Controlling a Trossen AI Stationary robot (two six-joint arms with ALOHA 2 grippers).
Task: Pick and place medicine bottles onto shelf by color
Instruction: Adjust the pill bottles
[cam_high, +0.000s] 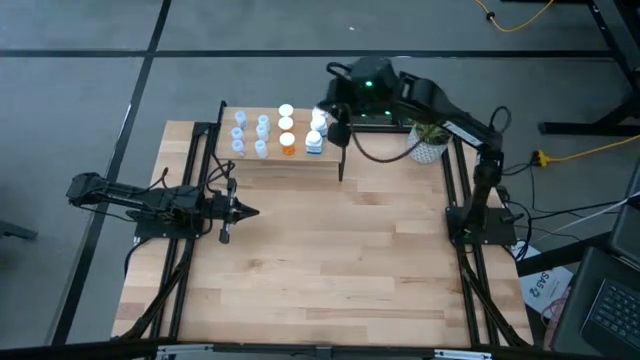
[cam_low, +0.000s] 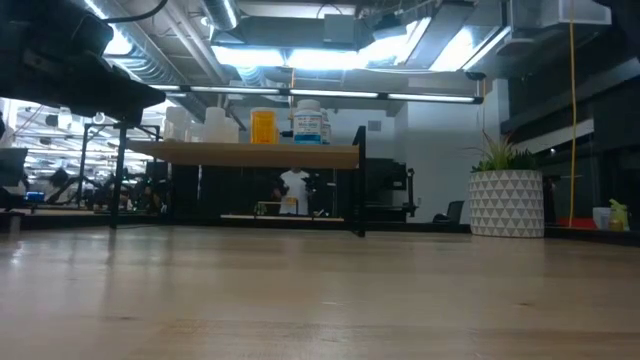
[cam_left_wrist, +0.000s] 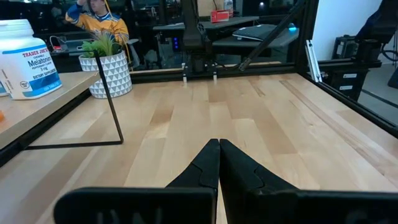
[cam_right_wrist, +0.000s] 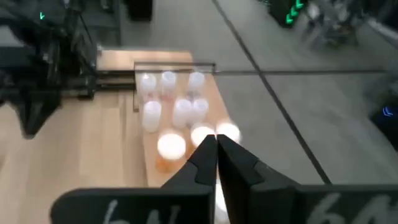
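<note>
The shelf (cam_high: 282, 150) stands at the table's far edge, on thin black legs. On its light wood top stand the medicine bottles: several pale-blue vials (cam_high: 240, 133) on the left, an orange bottle (cam_high: 288, 144) with white caps behind it, and white bottles (cam_high: 315, 143) on the right. The low view shows the orange bottle (cam_low: 263, 127) and a labelled white bottle (cam_low: 308, 122) upright. My right gripper (cam_right_wrist: 216, 140) is shut and hangs high above the shelf's right end (cam_high: 330, 108), holding nothing. At the table's left side my left gripper (cam_high: 250, 211) lies low and shut (cam_left_wrist: 219, 144), pointing across the table.
A white patterned pot with a green plant (cam_high: 430, 145) stands at the far right corner, right of the shelf. Black frame rails (cam_high: 455, 200) run along the table's left and right sides. Bare wood (cam_high: 330, 260) spreads from the shelf to the near edge. A person (cam_left_wrist: 99, 22) shows in the room beyond.
</note>
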